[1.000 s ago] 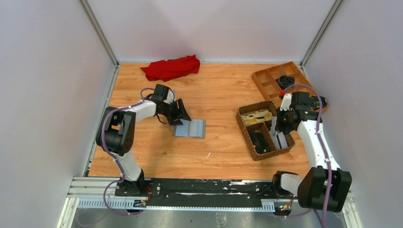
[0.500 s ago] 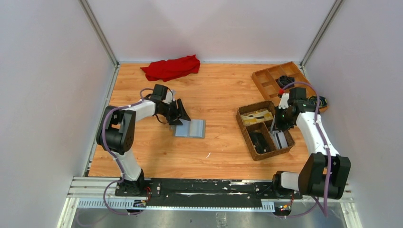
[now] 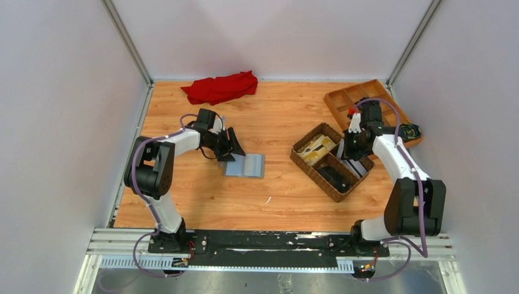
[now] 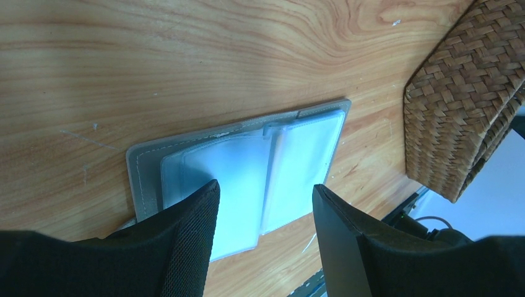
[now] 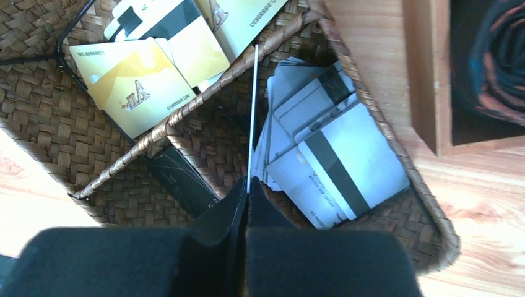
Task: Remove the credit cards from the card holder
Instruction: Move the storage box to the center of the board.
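Pinched shut, the right tool (image 5: 247,185) grips a thin pale card (image 5: 252,111) that shows only edge-on. The card stands upright over the woven basket (image 5: 427,204), at an angle to its inner divider. On one side of that divider lie gold cards (image 5: 133,83), and on the other a loose fan of grey-white cards (image 5: 340,154) with dark stripes. A black item (image 5: 182,176) sits in the basket near the fingertips. Seen from above, this tool hangs over the basket's far-right part, just beside the wooden tray (image 3: 343,104). The left tool (image 3: 231,150) has its fingers (image 4: 186,229) spread apart, holding nothing, low over the left edge of the card holder (image 3: 248,165). The card holder lies opened flat on the counter (image 3: 275,122), well apart from the basket, with its pale blue-grey sleeves facing up. Whether any cards remain in them I cannot tell. A red cloth (image 3: 220,87) lies at the counter's far edge
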Controlling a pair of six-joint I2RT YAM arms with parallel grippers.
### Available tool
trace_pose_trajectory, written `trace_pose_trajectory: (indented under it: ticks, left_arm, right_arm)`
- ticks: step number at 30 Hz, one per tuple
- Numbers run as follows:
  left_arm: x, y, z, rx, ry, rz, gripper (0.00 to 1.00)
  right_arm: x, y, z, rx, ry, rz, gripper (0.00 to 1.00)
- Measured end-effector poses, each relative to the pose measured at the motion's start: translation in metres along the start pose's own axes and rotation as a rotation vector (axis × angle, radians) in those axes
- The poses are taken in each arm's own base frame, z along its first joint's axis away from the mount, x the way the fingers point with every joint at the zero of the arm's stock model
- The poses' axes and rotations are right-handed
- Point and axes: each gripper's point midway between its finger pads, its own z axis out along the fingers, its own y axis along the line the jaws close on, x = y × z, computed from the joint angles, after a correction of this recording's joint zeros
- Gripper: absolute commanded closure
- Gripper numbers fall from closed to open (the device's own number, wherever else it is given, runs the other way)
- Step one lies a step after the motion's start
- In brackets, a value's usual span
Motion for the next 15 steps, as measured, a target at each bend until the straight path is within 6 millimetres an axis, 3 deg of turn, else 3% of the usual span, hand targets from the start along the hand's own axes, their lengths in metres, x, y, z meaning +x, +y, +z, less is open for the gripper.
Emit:
trace_pose_trajectory:
  ticks: [15]
  left_arm:
    - [0.000,0.000,0.000,0.001,0.001,0.000,0.39]
  right_arm:
    - [0.006,-0.012,-0.040,0.074,0.020,-0.175,1.00]
